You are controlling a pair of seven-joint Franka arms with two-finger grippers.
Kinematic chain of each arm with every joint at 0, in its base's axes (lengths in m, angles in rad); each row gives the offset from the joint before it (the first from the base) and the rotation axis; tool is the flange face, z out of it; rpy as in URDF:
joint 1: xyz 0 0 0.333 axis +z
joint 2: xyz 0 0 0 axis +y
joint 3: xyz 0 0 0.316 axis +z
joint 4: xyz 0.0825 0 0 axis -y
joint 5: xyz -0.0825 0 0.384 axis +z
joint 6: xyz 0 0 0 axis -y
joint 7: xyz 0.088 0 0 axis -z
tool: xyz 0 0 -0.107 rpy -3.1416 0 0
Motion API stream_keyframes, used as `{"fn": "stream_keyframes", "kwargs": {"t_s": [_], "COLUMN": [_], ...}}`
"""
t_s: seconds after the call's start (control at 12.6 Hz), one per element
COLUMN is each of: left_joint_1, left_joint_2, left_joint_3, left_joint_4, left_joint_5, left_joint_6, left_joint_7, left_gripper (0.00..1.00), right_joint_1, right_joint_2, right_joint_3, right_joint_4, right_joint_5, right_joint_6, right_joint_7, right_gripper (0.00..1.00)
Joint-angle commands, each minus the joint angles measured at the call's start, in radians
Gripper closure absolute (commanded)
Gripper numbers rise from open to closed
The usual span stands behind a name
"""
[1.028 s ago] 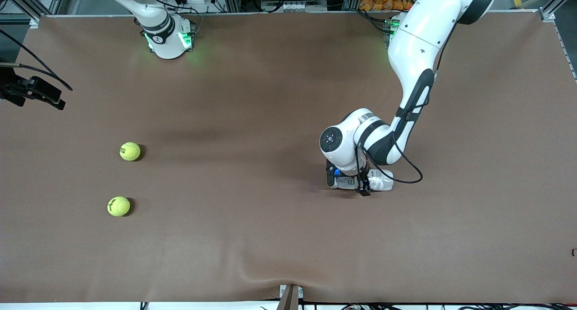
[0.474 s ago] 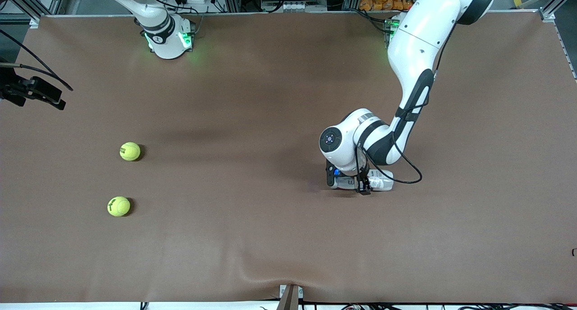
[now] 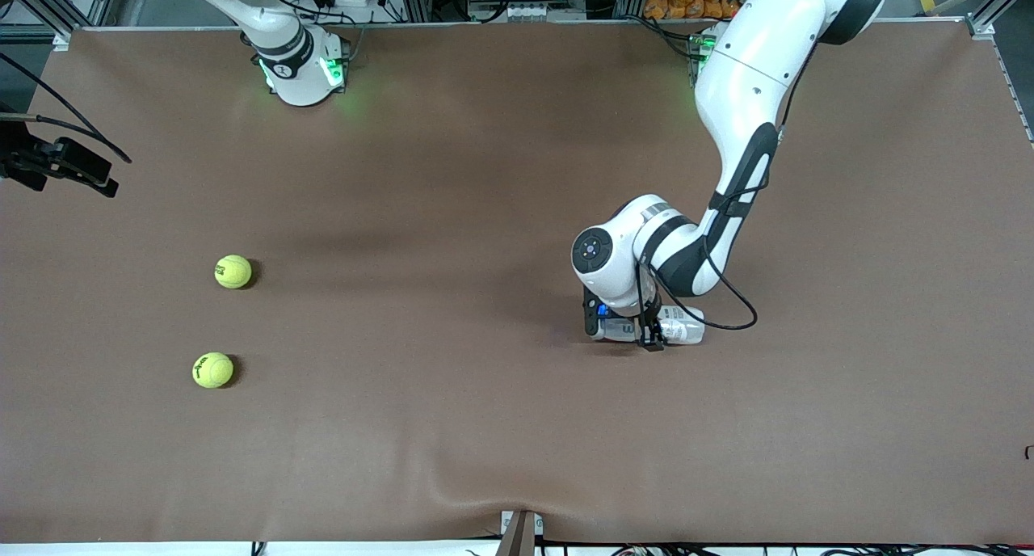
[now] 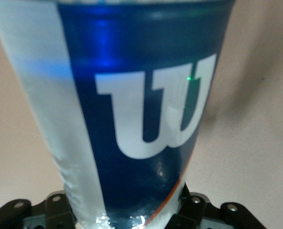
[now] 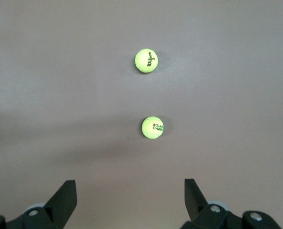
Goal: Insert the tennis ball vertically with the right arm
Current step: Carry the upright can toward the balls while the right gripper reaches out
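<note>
Brown matting covers the whole tabletop (image 3: 485,427), bare but for a few things. Near the right arm's end lie two balls, well apart from each other: one ball (image 3: 233,271) and, closer to the front camera, a second ball (image 3: 213,370). Toward the left arm's end a clear can (image 3: 674,328) with a blue label lies on its side.

The left pincer (image 3: 622,326) is down at the tabletop with a finger on each side of the can; the left wrist view is filled by the can (image 4: 132,119), the label's large white letter plain on the blue. The fingers look closed on it, though the contact itself is hidden by the wrist.

The right pincer (image 5: 127,198) hangs high over its own end of the tabletop, fingers spread wide and holding nothing. Its camera looks straight down on both balls, the nearer ball (image 5: 152,127) just ahead of the fingertips and the other ball (image 5: 146,60) farther out along the same line.

My judgement: the step in hand is the left arm's, securing the can so it can be stood mouth-up. To do that well, the grip should sit near the can's middle and be firm enough that the smooth plastic does not twist as it is lifted and turned upright. The can should end vertical and be held steady within the right arm's reach. The right arm can wait, or descend on the nearer ball with its fingers spanning the ball's widest part, since a ball pinched off-centre will roll away.
</note>
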Motion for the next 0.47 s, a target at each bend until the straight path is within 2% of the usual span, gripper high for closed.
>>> {"fn": "stream_keyframes", "kwargs": {"t_s": [0.0,0.16,0.4], "left_joint_1": [-0.010,-0.009,-0.007], "left_joint_2": [-0.022,-0.023,-0.023], "left_joint_3": [-0.023,-0.088,-0.142], "left_joint_4": [0.044,0.078,0.135], "left_joint_5": [0.004,-0.048,-0.111], "left_joint_6": [-0.018,-0.018,0.015], "left_joint_7": [-0.014,-0.043,-0.097], "left_gripper": [0.24,0.24,0.24], "right_joint_1": [0.004,0.004,0.004], "right_joint_2": [-0.002,-0.002,-0.002], "right_joint_3": [0.002,0.002,0.002], "right_joint_4": [-0.002,-0.002,-0.002], "right_joint_5": [-0.013,-0.013,-0.013], "right_joint_6": [-0.003,-0.003,-0.003], "right_joint_7": [0.013,0.013,0.013], "right_gripper": [0.00,0.00,0.00]}}
